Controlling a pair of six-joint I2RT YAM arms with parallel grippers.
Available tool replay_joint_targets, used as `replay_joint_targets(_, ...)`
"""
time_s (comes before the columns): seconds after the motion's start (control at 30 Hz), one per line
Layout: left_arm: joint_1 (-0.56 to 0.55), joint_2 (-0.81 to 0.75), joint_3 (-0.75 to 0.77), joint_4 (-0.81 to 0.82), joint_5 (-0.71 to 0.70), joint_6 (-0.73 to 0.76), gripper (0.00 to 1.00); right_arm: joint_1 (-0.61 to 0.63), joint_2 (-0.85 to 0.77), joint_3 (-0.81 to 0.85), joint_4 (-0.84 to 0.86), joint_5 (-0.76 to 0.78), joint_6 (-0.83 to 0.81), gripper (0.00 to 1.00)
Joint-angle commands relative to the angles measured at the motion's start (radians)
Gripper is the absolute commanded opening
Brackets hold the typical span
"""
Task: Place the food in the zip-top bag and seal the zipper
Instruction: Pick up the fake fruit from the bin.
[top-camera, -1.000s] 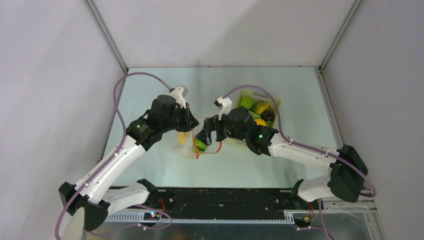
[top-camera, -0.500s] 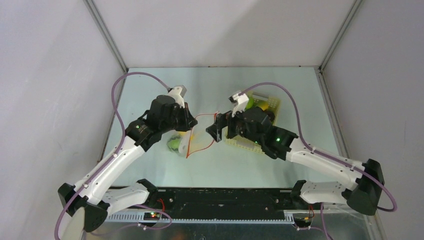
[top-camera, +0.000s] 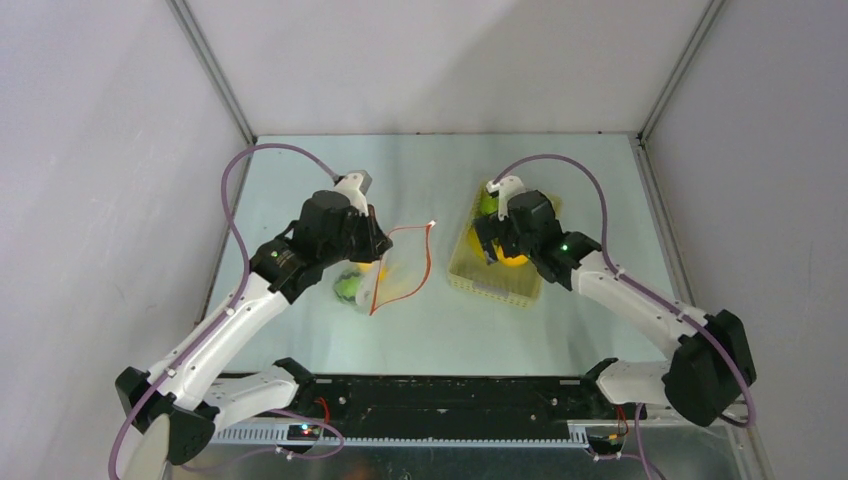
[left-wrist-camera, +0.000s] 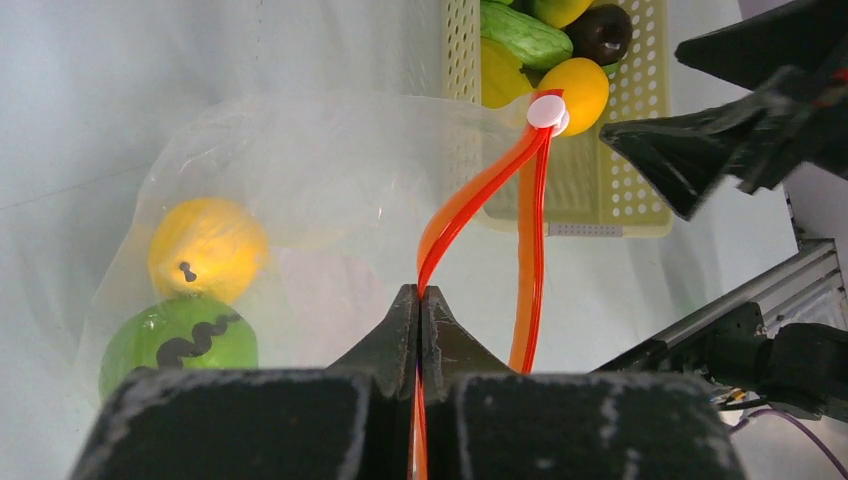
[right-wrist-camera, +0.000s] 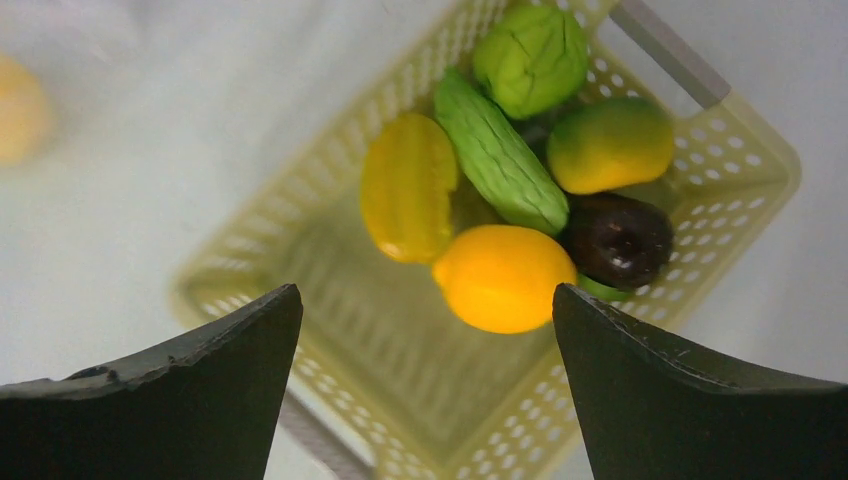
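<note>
Step in hand, as I judge it: filling, approx. a quarter done, zipper not yet the matter. The left gripper (left-wrist-camera: 420, 310) is closed tight, pinching one lip of the zipper (left-wrist-camera: 470, 195), so the mouth of the zip-top bag (left-wrist-camera: 300, 200) stands open as a loop with the white slider tab (left-wrist-camera: 546, 111) at its far end. The bag lies on the table (top-camera: 560, 170), just beside the pale yellow basket (right-wrist-camera: 720, 150). Of the food, two pcs are inside the bag: a yellow fruit (left-wrist-camera: 205, 250) and a green one (left-wrist-camera: 180, 345), touching each other. The right gripper (right-wrist-camera: 425, 295) hangs above the basket, fingers spread wide, nothing btw. them. Under it lie six pcs: orange fruit (right-wrist-camera: 505, 278) on top, dark purple piece (right-wrist-camera: 617, 240) beside it, ridged green gourd (right-wrist-camera: 500, 165), yellow ribbed fruit (right-wrist-camera: 408, 187), green-yellow mango (right-wrist-camera: 610, 143), bumpy green one (right-wrist-camera: 530, 58). Next move, in my opinion: lower the right gripper on the orange fruit, as it is the most free, close on it, then carry it to the bag mouth. The pcs are packed tight, so the fingers need a gap on both sides, and the left side must not let the lip go.
</note>
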Motion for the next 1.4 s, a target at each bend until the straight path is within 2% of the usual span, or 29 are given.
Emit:
replay_joint_targets(0.0,-0.007,-0.022,0.023,-0.005,-0.03,0.028,0.0,-0.066,0.064,-0.028,-0.01,-0.079,-0.269,0.99)
replay_joint_targets(0.07,-0.007,-0.022,0.024,-0.008,-0.046,0.028,0.0,-0.085,0.1,-0.042,-0.002,-0.114,-0.333,0.99)
replay_joint_targets(0.2,-0.006,-0.032,0.025,-0.01,-0.056,0.035,0.0,-0.089,0.159,-0.046,-0.005,-0.056,-0.382,0.99)
replay_joint_targets(0.6,-0.006,-0.025,0.03,-0.021,-0.08,0.039,0.0,-0.106,0.261,-0.047,0.05,0.032,-0.363,0.99)
replay_joint_targets(1.03,-0.006,-0.022,0.033,-0.028,-0.099,0.044,0.0,-0.117,0.352,-0.047,0.088,0.037,-0.371,0.95)
replay_joint_targets(1.23,-0.006,-0.015,0.035,-0.03,-0.108,0.048,0.0,-0.117,0.366,-0.047,0.082,0.047,-0.357,0.86)
replay_joint_targets(1.3,-0.006,-0.01,0.037,-0.035,-0.105,0.049,0.0,-0.117,0.362,-0.047,0.081,0.048,-0.355,0.79)
replay_joint_targets(1.37,-0.006,-0.008,0.037,-0.033,-0.104,0.051,0.0,-0.116,0.338,-0.047,0.082,0.05,-0.351,0.64)
